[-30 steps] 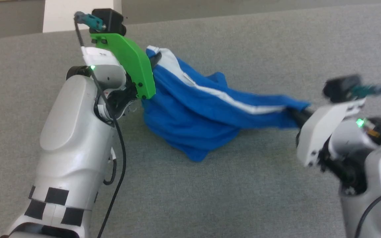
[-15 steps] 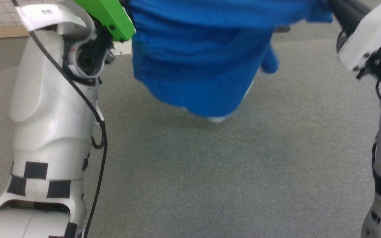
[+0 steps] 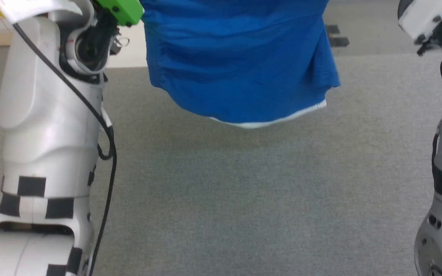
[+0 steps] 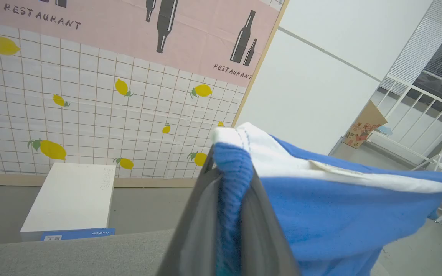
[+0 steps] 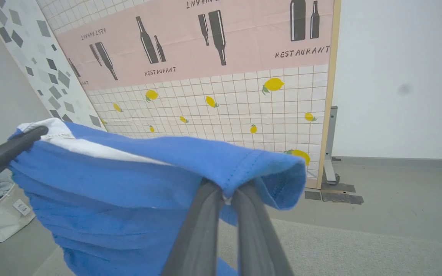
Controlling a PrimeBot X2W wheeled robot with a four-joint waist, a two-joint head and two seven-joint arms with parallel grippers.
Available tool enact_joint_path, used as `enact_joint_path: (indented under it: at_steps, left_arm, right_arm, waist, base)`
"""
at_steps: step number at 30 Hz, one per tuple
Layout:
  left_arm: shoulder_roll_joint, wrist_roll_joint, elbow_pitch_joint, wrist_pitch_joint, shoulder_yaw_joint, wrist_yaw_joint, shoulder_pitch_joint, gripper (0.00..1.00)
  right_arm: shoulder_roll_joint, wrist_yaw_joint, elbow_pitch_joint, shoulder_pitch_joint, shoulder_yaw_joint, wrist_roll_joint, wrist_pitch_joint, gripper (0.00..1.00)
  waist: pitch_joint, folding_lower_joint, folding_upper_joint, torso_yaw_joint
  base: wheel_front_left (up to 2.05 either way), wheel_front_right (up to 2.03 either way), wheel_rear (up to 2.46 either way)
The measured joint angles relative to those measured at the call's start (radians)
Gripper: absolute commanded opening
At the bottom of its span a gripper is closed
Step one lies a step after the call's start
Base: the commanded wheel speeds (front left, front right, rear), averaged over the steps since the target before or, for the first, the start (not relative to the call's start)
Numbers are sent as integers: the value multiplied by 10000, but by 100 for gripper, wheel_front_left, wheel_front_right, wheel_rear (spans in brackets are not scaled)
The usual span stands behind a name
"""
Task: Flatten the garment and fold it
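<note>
Up between my two arms, the garment point(image 3: 240, 65) hangs like a blue curtain now. A second ago it lay bunched on the grey mat point(image 3: 244, 199), stretched out between my pincers. Since then I've hoisted it, and my head has tipped too, so the whole view has shifted.

Good news for the flattening bit, I reckon: the cloth drops fairly smooth, with the white hem point(image 3: 267, 123) lowest. It looks clear of the mat, though the right side sags and folds a little.

My left pincer point(image 4: 230, 172) is clamped on a top corner, where the white band meets the blue ribbing, with cloth wedged between the fingers. My right pincer point(image 5: 226, 191) is pinched tight on a stitched blue edge at the other top corner. So the garment spans from one pincer to the other and dangles below both. I'd guess it wants laying down flat next.
</note>
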Motion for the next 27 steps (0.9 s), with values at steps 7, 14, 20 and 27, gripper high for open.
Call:
enact_joint_path:
  at_steps: [7, 14, 20, 27]
  left_arm:
    - [311, 293, 594, -90, -127, 58, -1160, 0]
    - [512, 639, 1064, -769, -54, 42, -2944, 0]
    - [625, 861, 1524, -1937, -48, -278, -3994, 0]
    - [593, 769, 2393, -2947, -90, -683, -4080, 0]
  right_arm:
    - [222, 0, 1057, -1487, -100, -681, -173, 0]
    - [293, 0, 2272, -3574, -314, -1170, -1041, 0]
    - [299, 2, 3484, -4784, -221, -1231, -2380, 0]
    - [295, 0, 4780, -4979, 184, -1034, -3413, 0]
  waist:
    - [869, 0, 0, -28]
    - [2136, 0, 0, -92]
    - [3301, 1, 0, -137]
    - [4429, 3, 0, -152]
  base:
    - [0, 0, 0]
    - [0, 0, 0]
    - [0, 0, 0]
    - [0, 0, 0]
